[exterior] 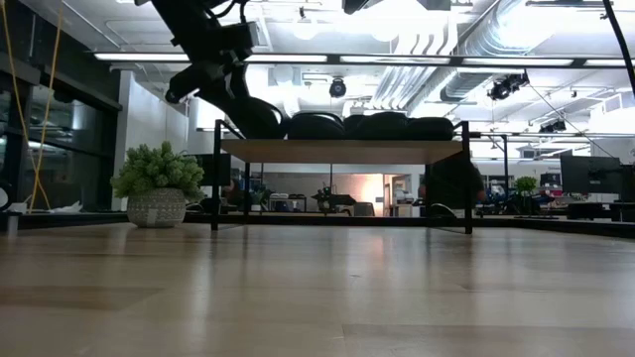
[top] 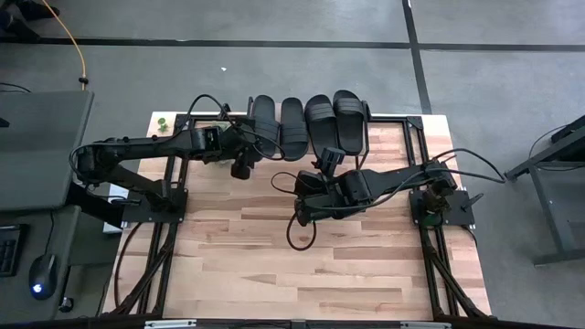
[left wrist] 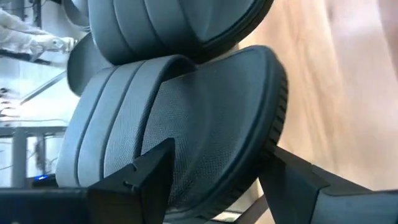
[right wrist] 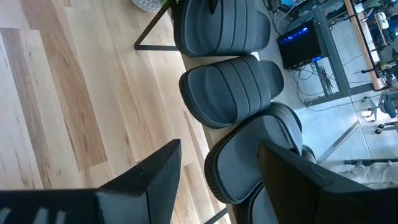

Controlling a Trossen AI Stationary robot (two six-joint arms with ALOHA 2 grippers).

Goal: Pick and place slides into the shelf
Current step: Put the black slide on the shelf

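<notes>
Left gripper [top: 245, 144] half open, one dark finger [left wrist: 146, 171] on each side of the heel edge of the leftmost slide [top: 260, 124]; pads at or just off its rim, a firm clamp not discernible. Reached in from 9 o'clock to the left end of the shelf [exterior: 342, 151]. Four black slides [top: 307, 123] laid side by side on the shelf's light wooden top at 12 o'clock on the table [top: 302, 265], straps ribbed, soles overhanging both long edges. Right gripper [top: 322, 162] hovering just off the shelf's near edge toward 6 o'clock, fingers [right wrist: 158, 168] half open, holding nothing, pointed at the slides. Potted plant [exterior: 156, 186] standing at the table's far left corner beside the shelf.
</notes>
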